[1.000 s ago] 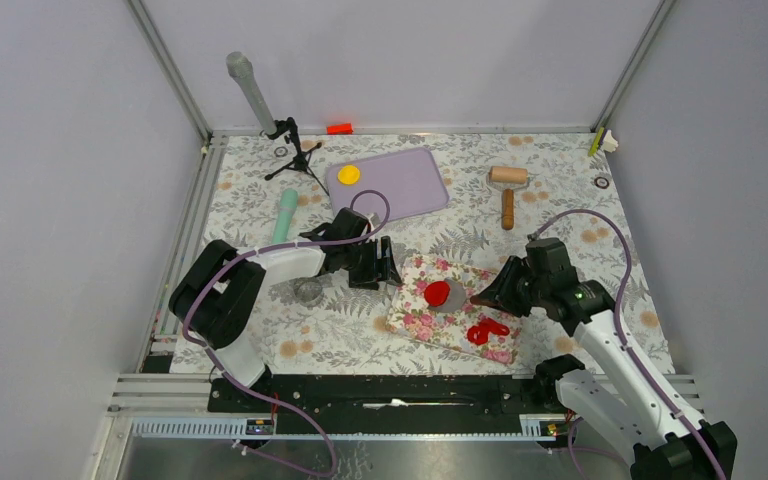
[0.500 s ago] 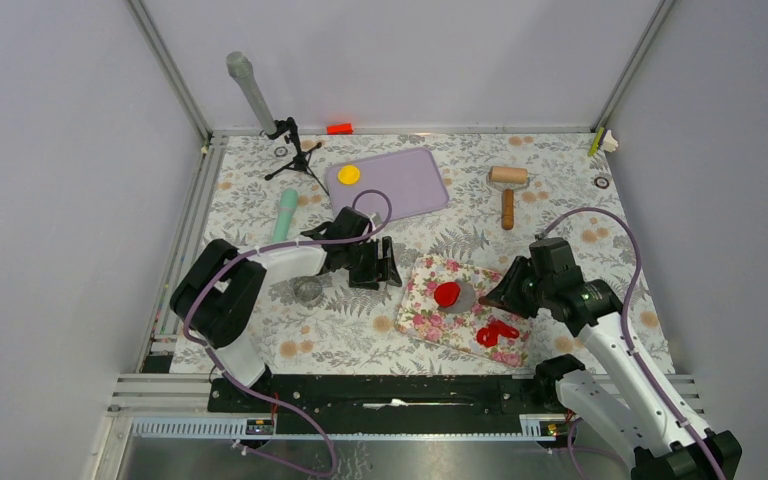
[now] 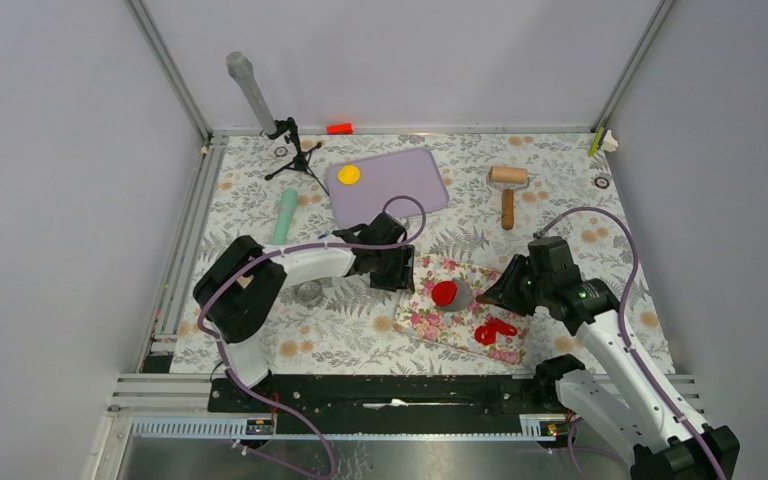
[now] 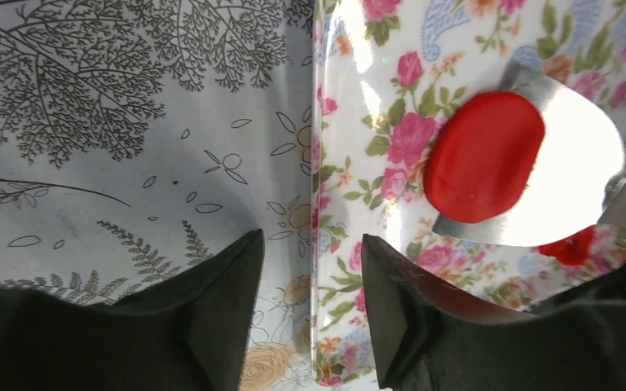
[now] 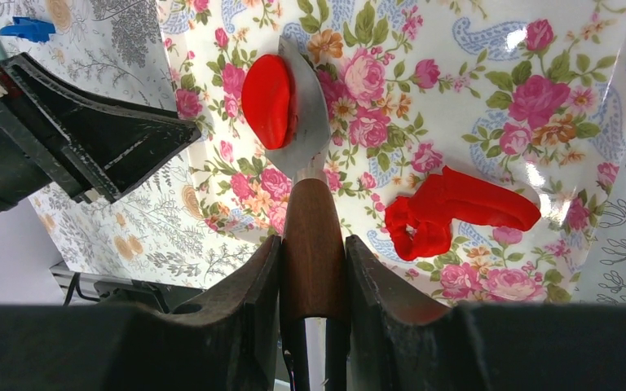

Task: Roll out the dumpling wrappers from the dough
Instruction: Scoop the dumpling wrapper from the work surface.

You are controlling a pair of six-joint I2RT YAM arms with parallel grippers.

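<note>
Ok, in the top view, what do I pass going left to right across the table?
Teal stick → yellow wrapper → left gripper → red wrapper → wooden roller.

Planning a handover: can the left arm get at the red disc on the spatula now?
Probably yes. The left gripper, jaws open, sits at the floral board, only bare board between it and the red disc; the spatula beneath, held by the right gripper, may hamper a pinch.
</note>
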